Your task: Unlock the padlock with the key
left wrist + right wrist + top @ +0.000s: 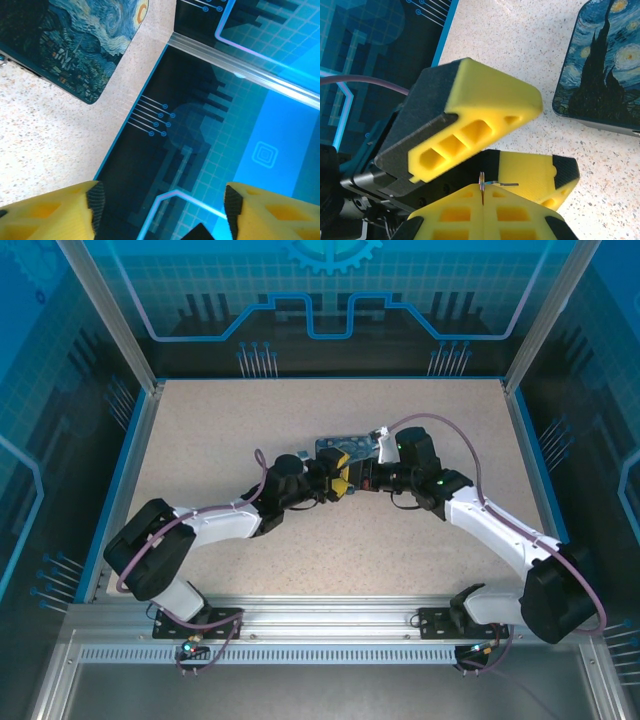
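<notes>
My right gripper (483, 194) is shut on the key (495, 184). The key is a thin grey metal piece pinched edge-on at the fingertips, with a short sliver pointing right. My left gripper (162, 202) is open with nothing between its yellow fingers (55, 212). In the right wrist view those left fingers (480, 120) stand close in front of the key, one above it and one to its right. From above, the left gripper (340, 481) and right gripper (363, 480) meet tip to tip mid-table. The padlock is out of view.
A dark blue box (340, 446) printed with a starry-night painting lies just behind the two grippers; the box (75, 40) is at the upper left of the left wrist view and the box (605, 65) at the upper right of the right wrist view. Blue enclosure walls (100, 440) ring the speckled table (220, 430).
</notes>
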Robot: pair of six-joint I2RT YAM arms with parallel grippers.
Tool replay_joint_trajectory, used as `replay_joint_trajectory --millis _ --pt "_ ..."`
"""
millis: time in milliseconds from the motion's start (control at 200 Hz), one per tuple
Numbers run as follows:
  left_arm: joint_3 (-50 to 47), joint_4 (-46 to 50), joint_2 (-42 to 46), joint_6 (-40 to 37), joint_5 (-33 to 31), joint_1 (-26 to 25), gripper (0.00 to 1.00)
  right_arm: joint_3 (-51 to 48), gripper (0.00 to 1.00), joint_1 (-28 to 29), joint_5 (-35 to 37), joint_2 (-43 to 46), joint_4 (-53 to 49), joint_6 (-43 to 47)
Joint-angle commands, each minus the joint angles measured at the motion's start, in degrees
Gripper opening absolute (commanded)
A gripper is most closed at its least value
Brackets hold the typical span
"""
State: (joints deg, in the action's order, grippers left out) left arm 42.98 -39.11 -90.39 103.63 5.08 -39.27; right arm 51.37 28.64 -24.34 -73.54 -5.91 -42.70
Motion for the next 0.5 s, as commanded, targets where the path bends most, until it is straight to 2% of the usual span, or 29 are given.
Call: replay_joint_trajectory --millis 0,305,490 --pt "0.22 -3.81 -0.60 0.55 -1.70 -0.34 0.60 -0.66 0.00 -0.43 -1.06 -0.38 1.17 -0.20" --pt "0.02 -4.19 -0.71 0.03 -2.18 -0.38 0.46 -3.05 0.00 -0.52 -0.45 0.96 0.39 0.33" --pt "-0.09 -4.12 -0.47 -0.42 -2.36 -0.33 0.42 -3.12 0.00 -0.70 -0.45 1.35 0.10 0.42"
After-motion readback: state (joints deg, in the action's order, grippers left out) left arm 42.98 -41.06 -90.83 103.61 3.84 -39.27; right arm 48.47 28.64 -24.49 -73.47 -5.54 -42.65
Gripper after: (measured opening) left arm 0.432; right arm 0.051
